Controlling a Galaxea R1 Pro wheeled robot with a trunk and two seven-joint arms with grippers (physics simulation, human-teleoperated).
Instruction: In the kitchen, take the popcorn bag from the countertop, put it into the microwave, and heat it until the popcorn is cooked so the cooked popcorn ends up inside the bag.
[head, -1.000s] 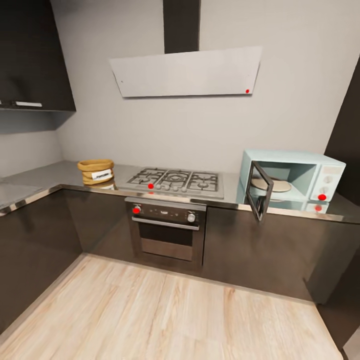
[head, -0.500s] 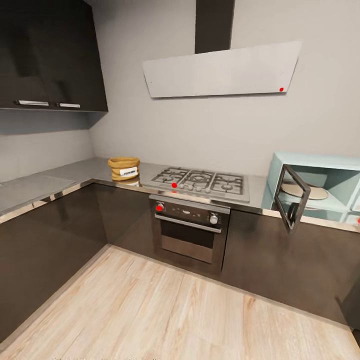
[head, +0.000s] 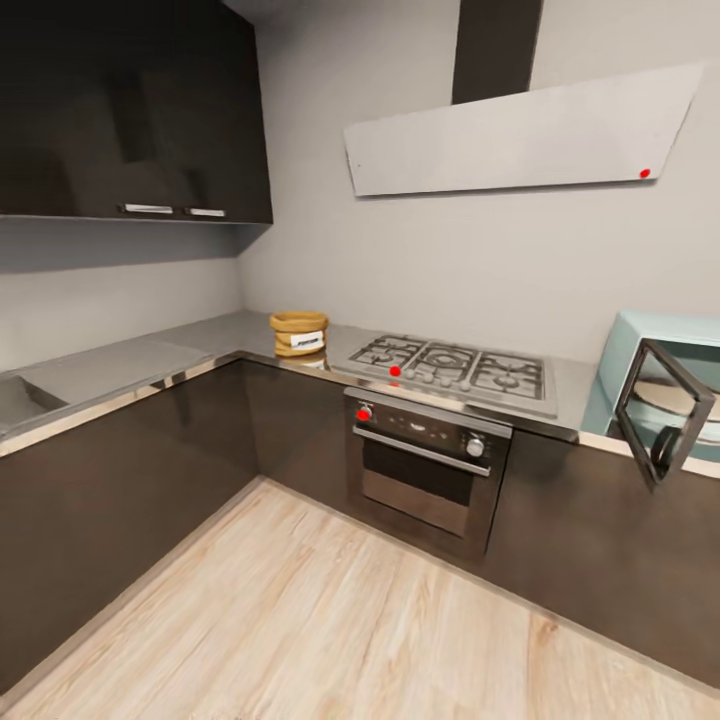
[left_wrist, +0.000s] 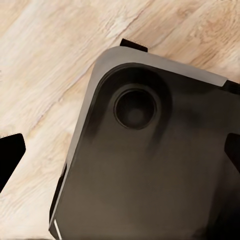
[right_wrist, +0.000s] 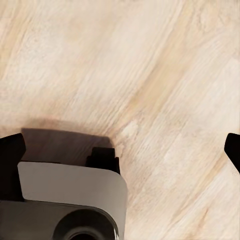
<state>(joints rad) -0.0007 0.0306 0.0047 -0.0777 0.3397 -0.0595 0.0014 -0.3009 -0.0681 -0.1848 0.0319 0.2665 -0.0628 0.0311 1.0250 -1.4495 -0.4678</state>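
The tan popcorn bag stands upright on the grey countertop near the corner, just left of the gas hob; its contents are hidden from this angle. At the far right, cut by the picture's edge, sits the pale blue microwave with its black-framed door swung open and a turntable plate inside. My left gripper is open, its dark fingertips wide apart above my dark base and the wood floor. The right gripper is also open over the floor.
A gas hob and a steel oven lie between bag and microwave. A slanted hood hangs above, dark wall cabinets at left. A sink is at the far left. Wood floor stretches before the cabinets.
The whole picture has shifted right, so the camera has turned left. The bag sits nearer the middle and the microwave is partly cut off at the right edge.
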